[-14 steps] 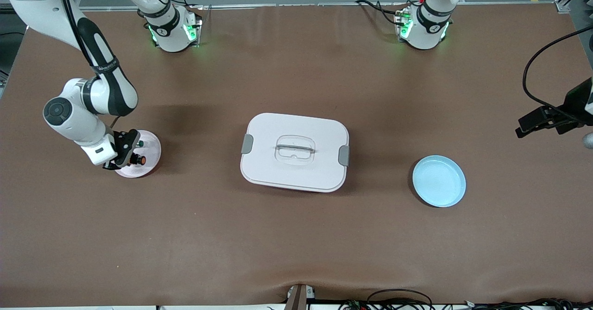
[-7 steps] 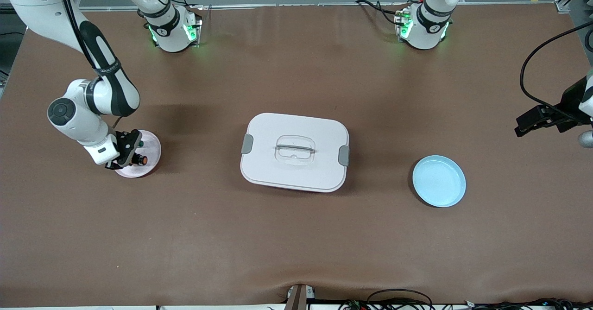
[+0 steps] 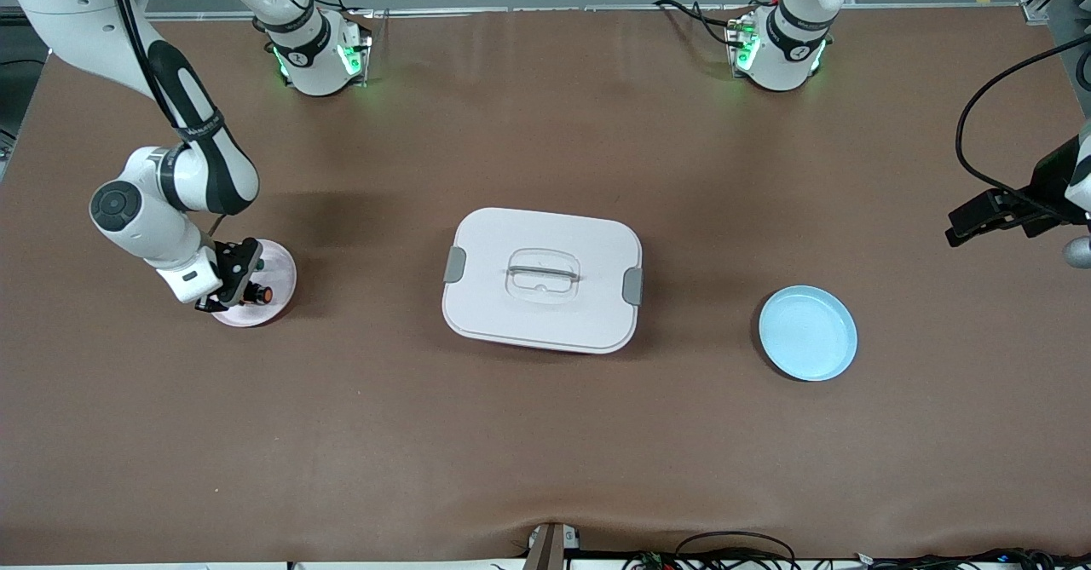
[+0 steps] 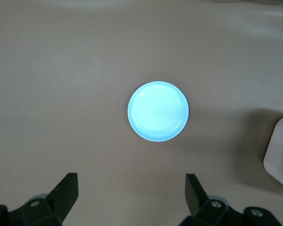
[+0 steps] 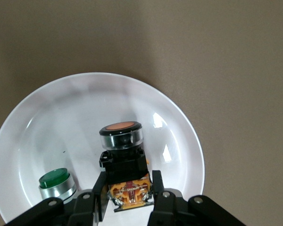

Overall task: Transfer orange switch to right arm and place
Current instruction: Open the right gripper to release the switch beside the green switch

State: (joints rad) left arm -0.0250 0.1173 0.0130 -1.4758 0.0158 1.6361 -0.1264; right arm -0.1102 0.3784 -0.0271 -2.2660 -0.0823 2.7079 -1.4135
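My right fingers point(image 5: 130, 190) are closed tight on the black body of the orange switch point(image 5: 124, 160), its round orange cap pointing away from my wrist, just above the floor of the pink plate point(image 5: 179, 122). Over the last second my right arm has stayed almost still, keeping my hand and the switch over the plate, which sits at the right arm's end of the table point(image 3: 545, 434); I have not let go. I take this to mean the handover is done and I am in the last part of the placing, with the release yet to come. Beside the orange switch, on the same plate, sits the silver-ringed switch with a green cap point(image 5: 55, 182), clear of my grip. My left fingers point(image 4: 130, 193) stand wide open and hold nothing, high over the left arm's end of the table with the blue plate point(image 4: 158, 111) below them; that arm has pulled back a touch and waits. The white lidded box point(image 3: 543, 279) lies between the two plates. I can read no brand, label or writing; the orange markings on the switch body are too small to make out
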